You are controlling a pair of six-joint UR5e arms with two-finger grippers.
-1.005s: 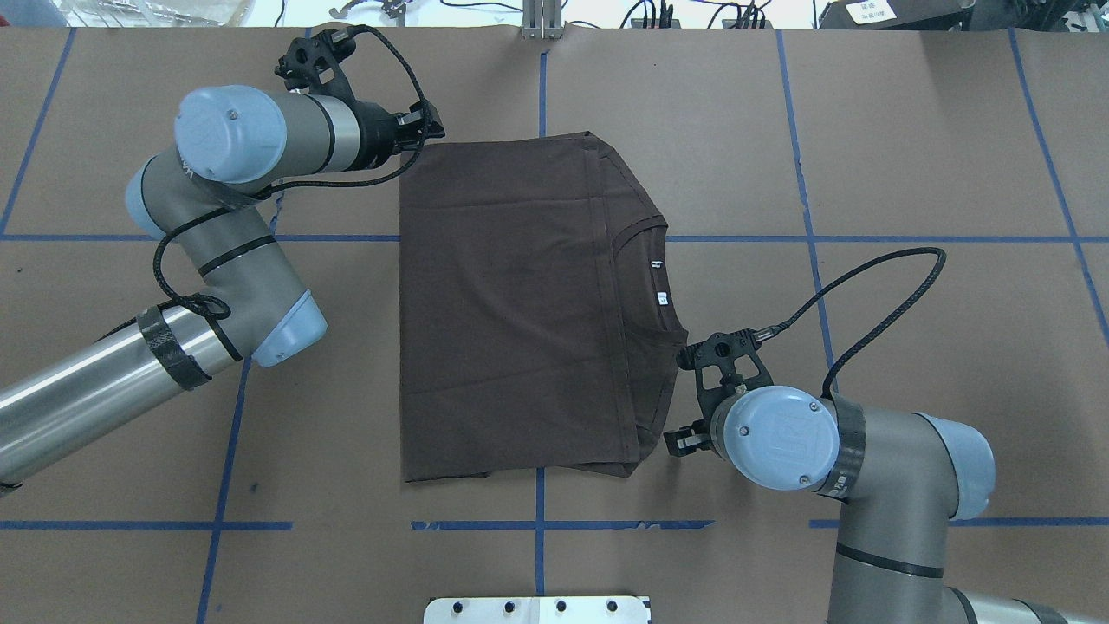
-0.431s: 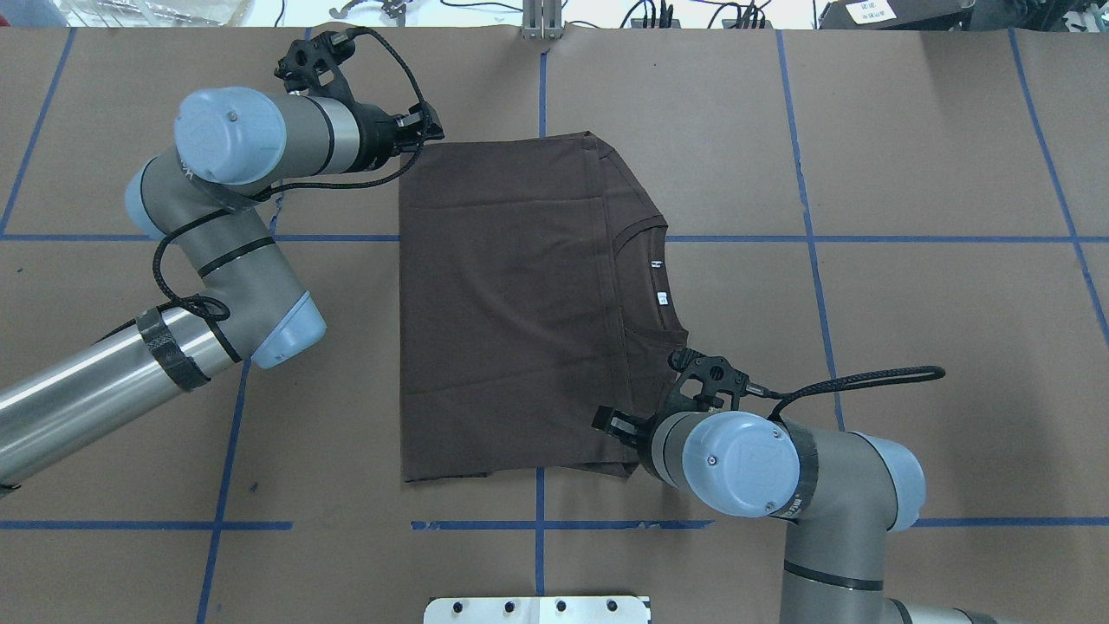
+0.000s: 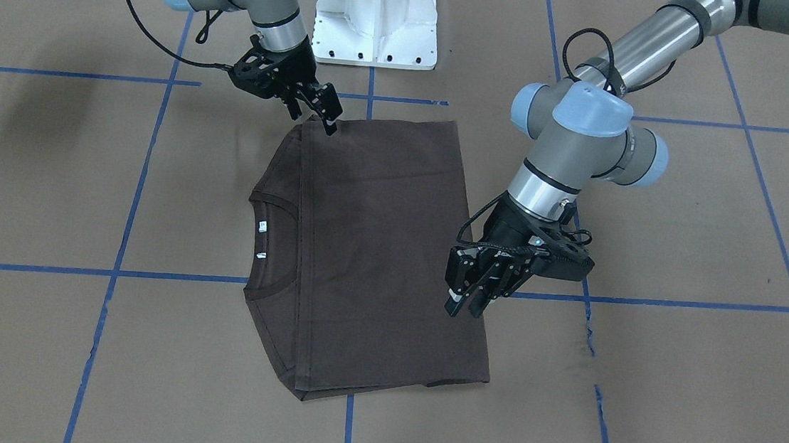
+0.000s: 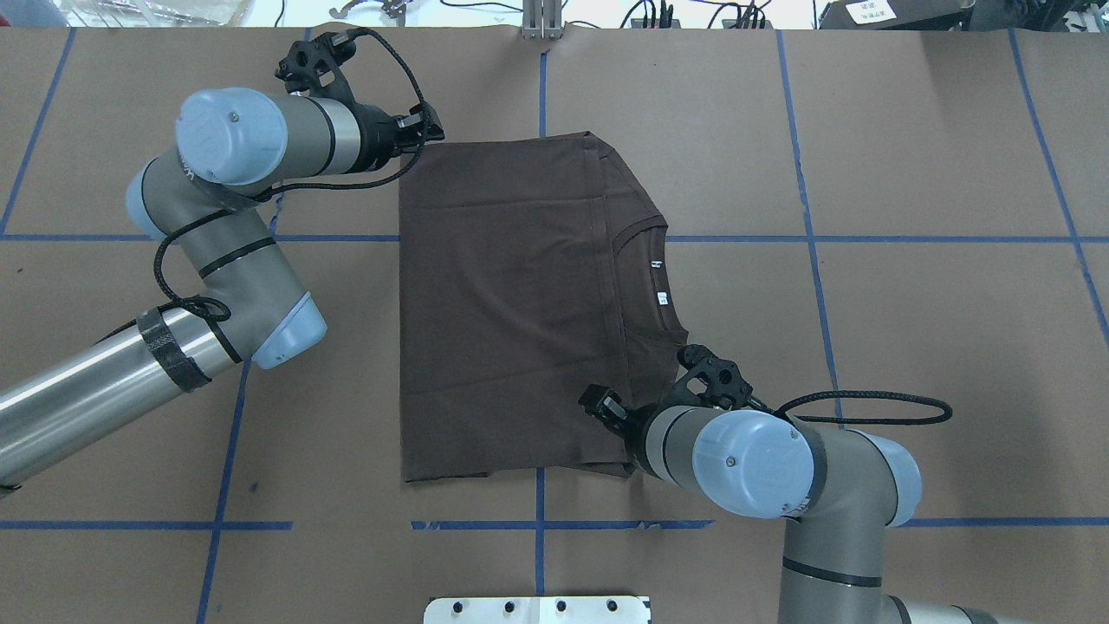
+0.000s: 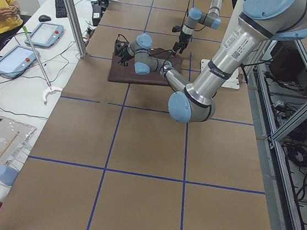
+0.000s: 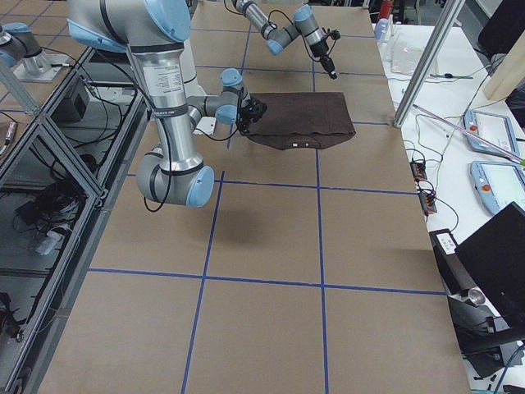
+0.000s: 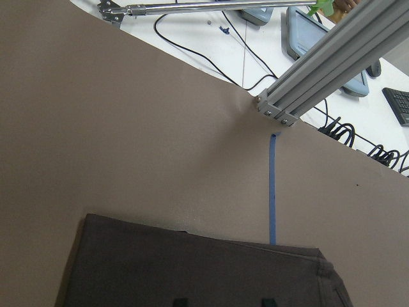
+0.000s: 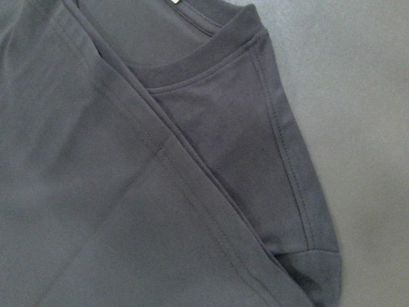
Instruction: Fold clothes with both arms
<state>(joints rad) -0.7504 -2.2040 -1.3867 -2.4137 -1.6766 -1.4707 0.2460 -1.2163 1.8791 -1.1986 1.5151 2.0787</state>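
Observation:
The dark brown T-shirt (image 4: 502,303) lies flat and folded on the table, with its collar (image 4: 645,277) and white labels (image 4: 660,297) to the right. It also shows in the front view (image 3: 363,247). My left gripper (image 4: 431,130) is open and empty well above the shirt's far left corner. It hangs beside the shirt's edge in the front view (image 3: 467,306). Its two fingertips (image 7: 269,302) stand apart above the cloth (image 7: 192,268). My right gripper (image 4: 598,403) is open over the near right corner, by the folded sleeve (image 8: 281,166). In the front view the right gripper (image 3: 314,114) has one fingertip at the shirt's corner.
The white pedestal base (image 3: 377,13) stands at the near edge. Blue tape lines (image 4: 806,130) cross the brown table. An aluminium post (image 4: 541,17) rises at the far edge. Operators' benches with tablets (image 5: 41,33) lie beyond it.
My right gripper has swung from beside the shirt's near right corner leftward over the shirt, the wrist turning. The left arm and the shirt have not moved.

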